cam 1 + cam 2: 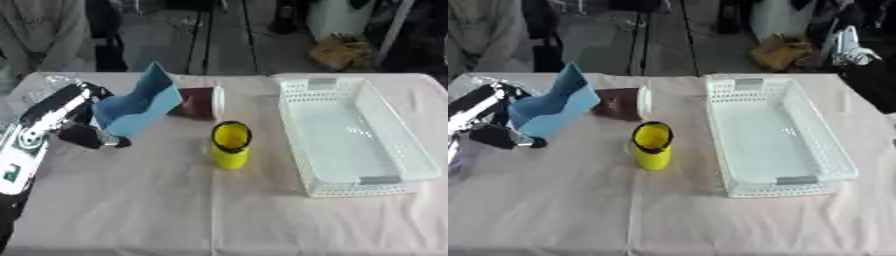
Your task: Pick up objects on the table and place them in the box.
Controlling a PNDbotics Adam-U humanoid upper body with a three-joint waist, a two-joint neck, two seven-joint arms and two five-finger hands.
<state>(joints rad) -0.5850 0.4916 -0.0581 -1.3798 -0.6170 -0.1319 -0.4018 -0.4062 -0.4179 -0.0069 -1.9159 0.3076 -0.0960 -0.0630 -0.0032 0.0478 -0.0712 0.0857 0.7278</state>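
Observation:
My left hand (86, 134) comes in from the left, with its dark fingers curled round the lower edge of a blue open box (138, 106). The blue box stands tilted, one corner pointing up. Just right of it a dark red jar (198, 102) with a white lid lies on its side. Nearer to me, in the middle of the table, a yellow cup (231, 146) with a dark rim stands upright. On the right is the white perforated box (348, 142), with nothing inside it. My right hand shows at the upper right, beyond the table.
A pale pink cloth (131, 200) covers the table. Crumpled clear plastic (48, 82) lies at the far left corner. Beyond the far edge are chairs, a brown bag (343, 50) on the floor and a person at the upper left.

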